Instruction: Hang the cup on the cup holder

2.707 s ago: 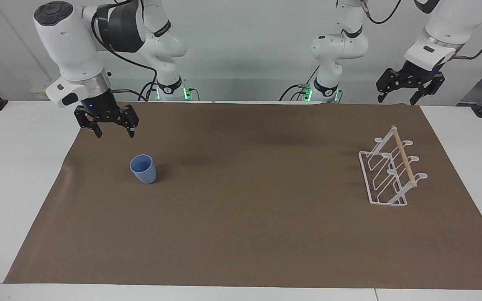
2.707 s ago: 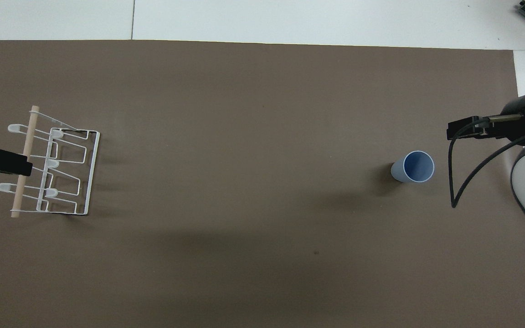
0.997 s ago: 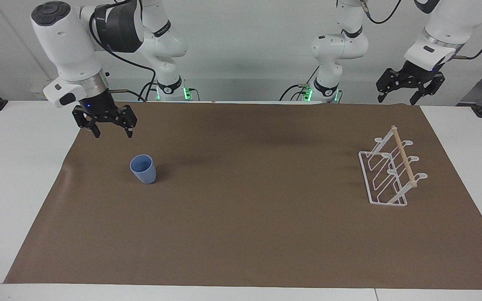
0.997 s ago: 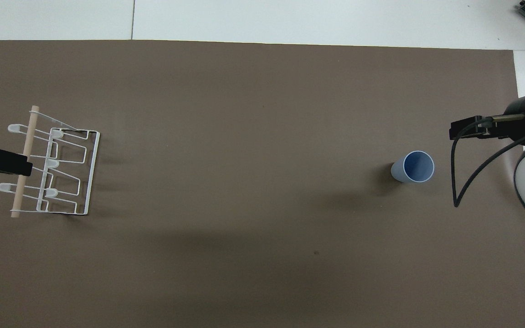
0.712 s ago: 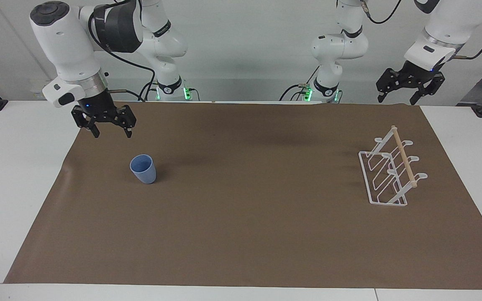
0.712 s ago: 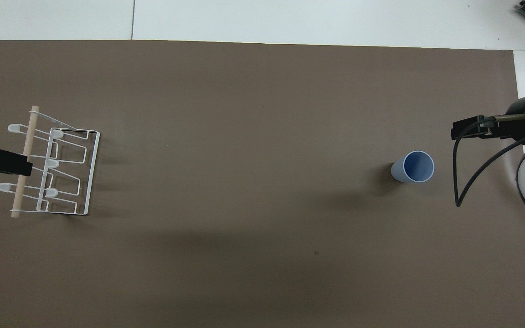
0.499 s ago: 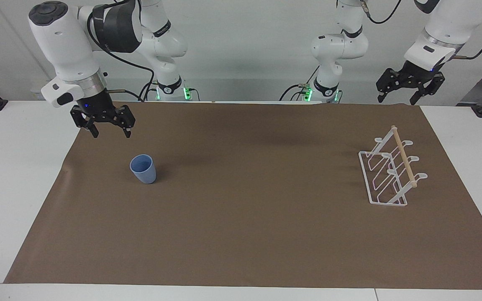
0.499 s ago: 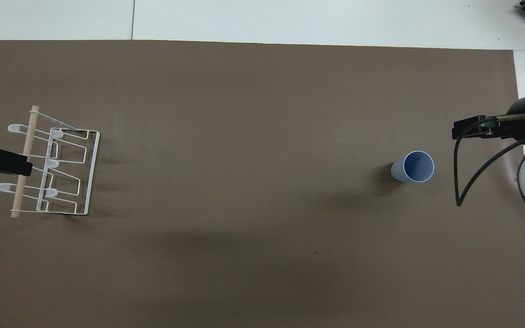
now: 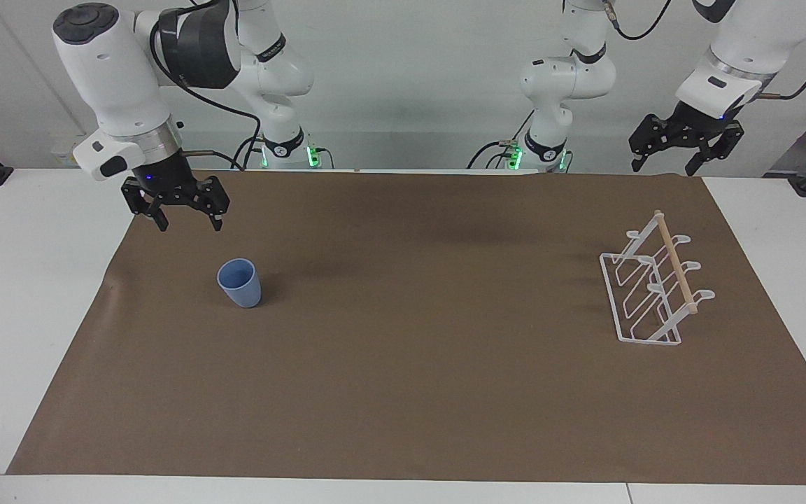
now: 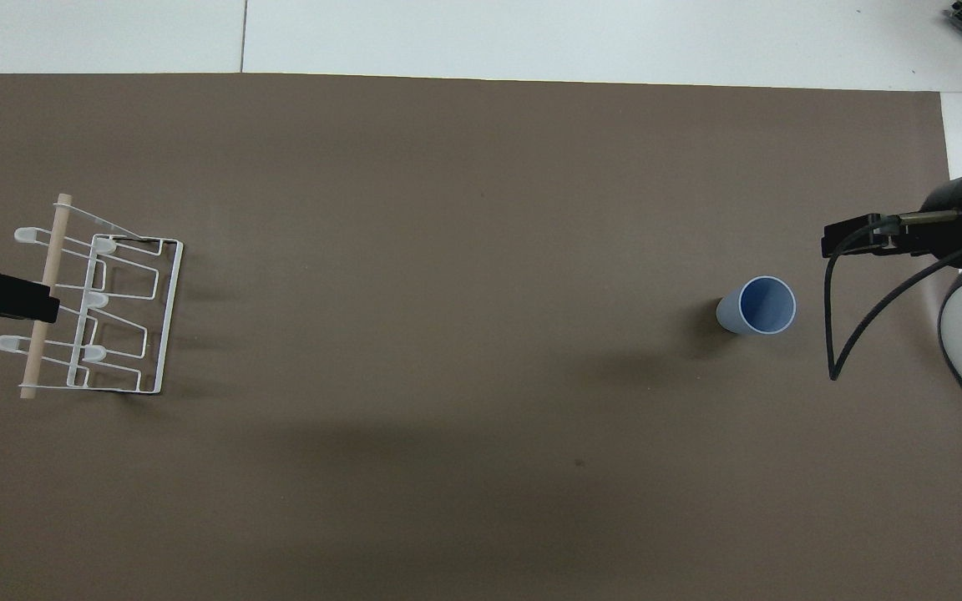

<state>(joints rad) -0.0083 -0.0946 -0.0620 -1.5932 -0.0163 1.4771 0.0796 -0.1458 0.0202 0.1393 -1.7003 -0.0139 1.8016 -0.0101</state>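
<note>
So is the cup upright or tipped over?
Upright: the cup stands on its base on the mat, open mouth up, looking empty.

Upright cup and cup holder stand well apart.

The cup was plain light blue, a shade deeper inside, and the holder was white wire with a pale wooden dowel. Both stood on a plain brown mat spread over a white table. The arms were white with black joints, and both grippers were black.
</note>
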